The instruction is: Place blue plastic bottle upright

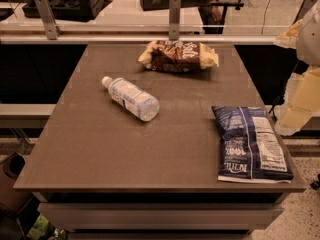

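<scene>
The blue plastic bottle (pixel 131 98) lies on its side on the brown table (pixel 110 149), left of centre. Its white cap points to the back left and its base to the front right. My gripper (pixel 301 101) shows as a pale white and cream shape at the right edge of the camera view. It hangs beyond the table's right side, well away from the bottle, and holds nothing that I can see.
A brown snack bag (pixel 177 55) lies at the back middle of the table. A flat dark-blue snack bag (pixel 251 142) lies at the front right corner. A rail with metal posts (pixel 174 16) runs behind the table.
</scene>
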Controlling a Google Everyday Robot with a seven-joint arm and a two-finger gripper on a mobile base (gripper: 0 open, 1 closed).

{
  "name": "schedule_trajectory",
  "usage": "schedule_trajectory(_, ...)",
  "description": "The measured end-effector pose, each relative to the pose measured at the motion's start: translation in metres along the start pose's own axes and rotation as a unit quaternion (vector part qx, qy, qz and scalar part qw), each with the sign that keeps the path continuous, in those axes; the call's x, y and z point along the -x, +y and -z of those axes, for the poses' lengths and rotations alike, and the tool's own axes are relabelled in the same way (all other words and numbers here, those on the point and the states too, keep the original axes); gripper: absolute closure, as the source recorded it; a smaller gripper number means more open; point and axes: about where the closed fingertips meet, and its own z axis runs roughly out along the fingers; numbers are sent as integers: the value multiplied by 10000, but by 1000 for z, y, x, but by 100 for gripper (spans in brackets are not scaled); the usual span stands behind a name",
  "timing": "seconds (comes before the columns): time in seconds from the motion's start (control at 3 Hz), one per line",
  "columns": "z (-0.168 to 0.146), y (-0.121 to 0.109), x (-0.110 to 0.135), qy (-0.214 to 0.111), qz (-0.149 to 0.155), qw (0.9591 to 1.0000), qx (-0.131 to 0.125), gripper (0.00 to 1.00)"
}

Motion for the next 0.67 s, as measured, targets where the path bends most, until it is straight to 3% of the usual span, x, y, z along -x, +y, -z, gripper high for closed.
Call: schedule_trajectory(0.67, 2, -7, 6, -114, -104, 9998, -87, 0)
